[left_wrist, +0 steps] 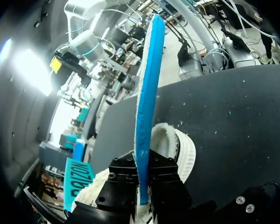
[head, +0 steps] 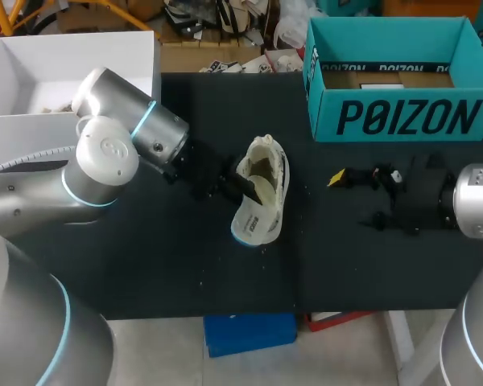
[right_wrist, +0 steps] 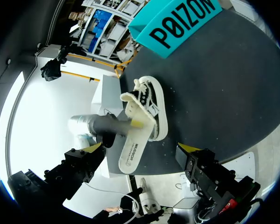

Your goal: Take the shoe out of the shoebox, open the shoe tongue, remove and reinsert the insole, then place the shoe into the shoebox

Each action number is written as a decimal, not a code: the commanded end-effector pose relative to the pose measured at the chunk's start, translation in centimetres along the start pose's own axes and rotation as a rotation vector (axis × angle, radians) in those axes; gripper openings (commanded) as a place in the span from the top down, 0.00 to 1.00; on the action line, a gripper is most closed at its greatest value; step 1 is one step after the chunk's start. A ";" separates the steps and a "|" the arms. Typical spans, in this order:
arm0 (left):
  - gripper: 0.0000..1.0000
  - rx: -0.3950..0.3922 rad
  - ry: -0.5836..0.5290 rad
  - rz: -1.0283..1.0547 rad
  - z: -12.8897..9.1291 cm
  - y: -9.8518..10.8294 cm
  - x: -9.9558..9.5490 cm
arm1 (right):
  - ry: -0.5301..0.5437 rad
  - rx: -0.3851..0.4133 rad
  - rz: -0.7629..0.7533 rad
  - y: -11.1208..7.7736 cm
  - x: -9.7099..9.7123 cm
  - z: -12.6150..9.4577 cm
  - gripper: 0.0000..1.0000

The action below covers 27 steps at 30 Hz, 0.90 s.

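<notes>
Left wrist view: my left end effector [left_wrist: 142, 173] pinches the insole [left_wrist: 148, 84] by the shoe [left_wrist: 179, 144]; this narrow grip may let it twist.

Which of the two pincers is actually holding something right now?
The left pincer: it is shut on the blue-bottomed insole, right at the white shoe. The right pincer stands open and empty, apart from the shoe.

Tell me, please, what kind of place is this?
Probably a robot test lab: a left arm and a right arm reach over a black table bearing a shoe and a shoebox.
</notes>
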<state>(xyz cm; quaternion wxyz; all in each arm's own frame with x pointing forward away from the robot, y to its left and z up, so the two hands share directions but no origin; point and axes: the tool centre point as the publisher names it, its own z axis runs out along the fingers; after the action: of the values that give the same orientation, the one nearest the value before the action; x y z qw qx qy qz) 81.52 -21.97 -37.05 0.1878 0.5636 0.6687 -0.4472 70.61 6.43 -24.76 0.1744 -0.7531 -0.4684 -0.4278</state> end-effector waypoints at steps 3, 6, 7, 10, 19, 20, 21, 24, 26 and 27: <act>1.00 -0.023 -0.002 -0.008 0.5 0.8 -0.4 | -0.001 0.000 0.001 0.0 0.0 0.1 0.00; 1.00 -0.031 -0.004 -0.013 0.6 1.3 -0.5 | -0.001 0.000 0.001 0.0 0.0 0.1 0.00; 1.00 -0.034 -0.005 -0.014 0.6 1.4 -0.5 | -0.001 0.000 0.001 0.0 0.0 0.1 0.00; 1.00 -0.039 0.000 -0.019 0.8 1.7 -0.4 | -0.001 0.000 0.001 0.0 0.0 0.1 0.00; 0.73 -0.070 0.015 -0.030 0.2 2.0 -0.5 | -0.001 0.000 0.001 0.0 0.0 0.1 0.00; 0.70 -0.073 0.020 -0.030 0.0 1.8 -0.4 | -0.001 0.000 0.001 0.0 0.0 0.1 0.00; 0.68 -0.072 0.026 -0.029 -0.1 1.7 -0.4 | -0.001 0.000 0.001 0.0 0.0 0.1 0.00; 0.67 -0.068 0.042 -0.028 -0.3 1.1 -0.1 | -0.001 0.000 0.001 0.0 0.0 0.1 0.00; 0.67 -0.066 0.051 -0.026 -0.6 0.6 0.1 | -0.001 0.000 0.001 0.0 0.0 0.1 0.00; 0.67 -0.065 0.059 -0.024 -0.6 0.5 0.2 | -0.001 0.000 0.001 0.0 0.0 0.1 0.00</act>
<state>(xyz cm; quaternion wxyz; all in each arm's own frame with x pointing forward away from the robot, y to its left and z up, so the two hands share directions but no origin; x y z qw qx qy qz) 82.60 -21.99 -37.69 0.1811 0.5610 0.6919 -0.4168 70.61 6.43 -24.75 0.1744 -0.7531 -0.4684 -0.4277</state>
